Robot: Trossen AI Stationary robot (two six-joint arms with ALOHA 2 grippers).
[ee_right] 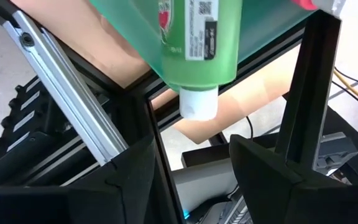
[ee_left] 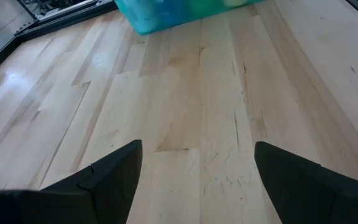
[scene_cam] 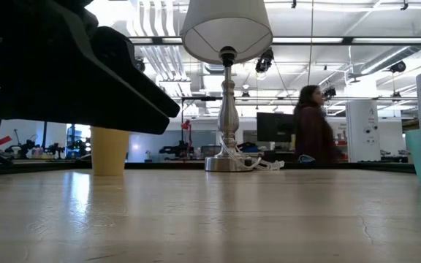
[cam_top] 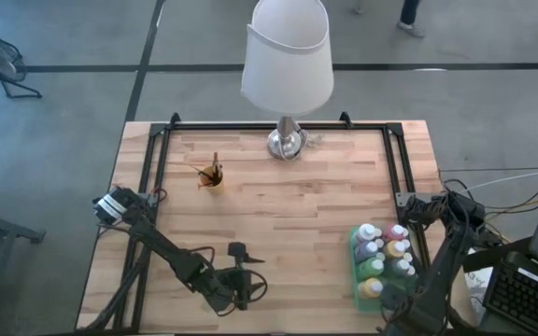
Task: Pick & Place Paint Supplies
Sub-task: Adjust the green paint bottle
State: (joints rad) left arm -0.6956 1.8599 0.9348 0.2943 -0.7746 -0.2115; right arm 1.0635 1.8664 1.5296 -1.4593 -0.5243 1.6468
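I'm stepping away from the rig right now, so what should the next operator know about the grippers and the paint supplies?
Left gripper: open, empty, low over the table's near edge.
Right gripper: at the near right corner beside the tray; fingers apart, a green bottle just ahead, grip unclear.
Paint bottles stand packed in the tray.
Brushes stand in the yellow cup, back left.
Left to do: cannot tell; check the green bottle.

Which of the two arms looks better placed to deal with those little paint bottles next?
The right gripper: it sits beside the tray and the paint bottles, a green bottle just past its jaws. The left gripper hangs over bare wood, jaws open.
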